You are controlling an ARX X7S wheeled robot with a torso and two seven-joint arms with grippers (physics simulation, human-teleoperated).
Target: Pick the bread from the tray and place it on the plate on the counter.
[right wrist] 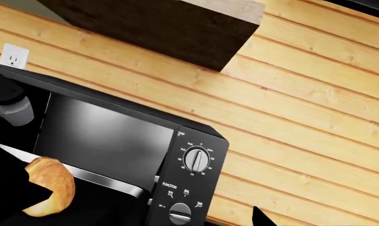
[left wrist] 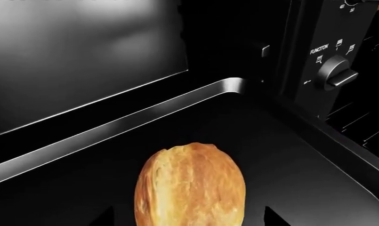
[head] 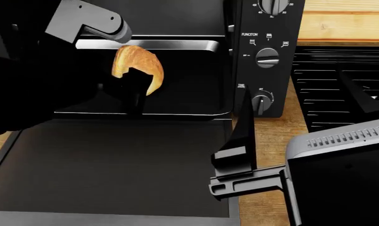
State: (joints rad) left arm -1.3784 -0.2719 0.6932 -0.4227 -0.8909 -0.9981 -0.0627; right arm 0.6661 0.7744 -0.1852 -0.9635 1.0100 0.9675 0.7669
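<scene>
One bread roll [left wrist: 190,187] between left fingers [left wrist: 274,219], one tray [left wrist: 114,125].

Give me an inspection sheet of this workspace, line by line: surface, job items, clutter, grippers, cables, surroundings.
Surface: light wood counter carrying a black toaster oven with its door panel folded down flat.
Job's things: bread at the left gripper just above the black tray in the oven mouth; plate not in view.
Clutter: nothing seen.
Grippers: left gripper at the bread with dark fingers either side, contact cannot be told; right gripper over the door's right edge, holding nothing, jaw state unclear.
Cables: nothing seen.
Surroundings: oven control knobs, black ridged stovetop to the right, wood-plank wall with an outlet.
</scene>
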